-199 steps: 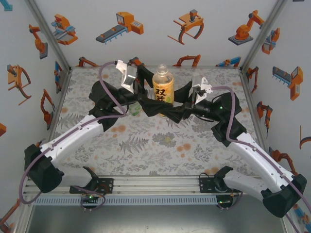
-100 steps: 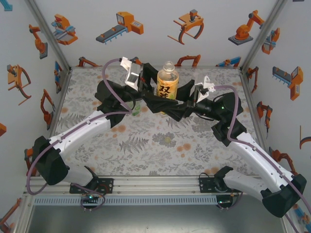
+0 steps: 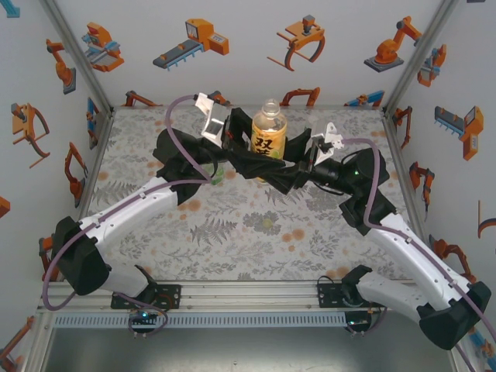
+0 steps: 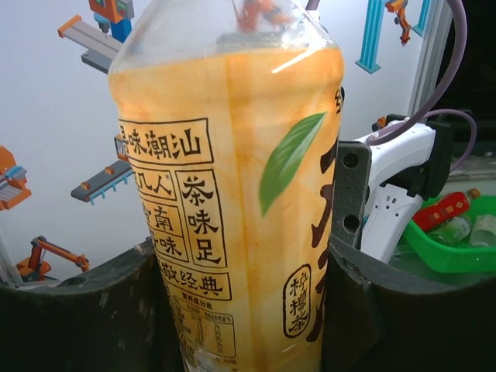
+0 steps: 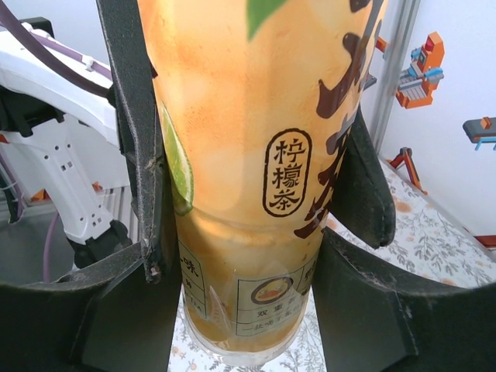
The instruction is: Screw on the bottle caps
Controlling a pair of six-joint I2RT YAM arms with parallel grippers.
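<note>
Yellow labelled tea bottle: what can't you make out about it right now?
- Mouth of the yellow plastic bottle: cut off by the top edge in the left wrist view, and too small in the top view to tell if it is capped.
- Its base: covered in the top view by the left gripper and right gripper.

The bottle (image 3: 268,130) stands between left pincer (image 4: 236,310) and right pincer (image 5: 244,310).
</note>
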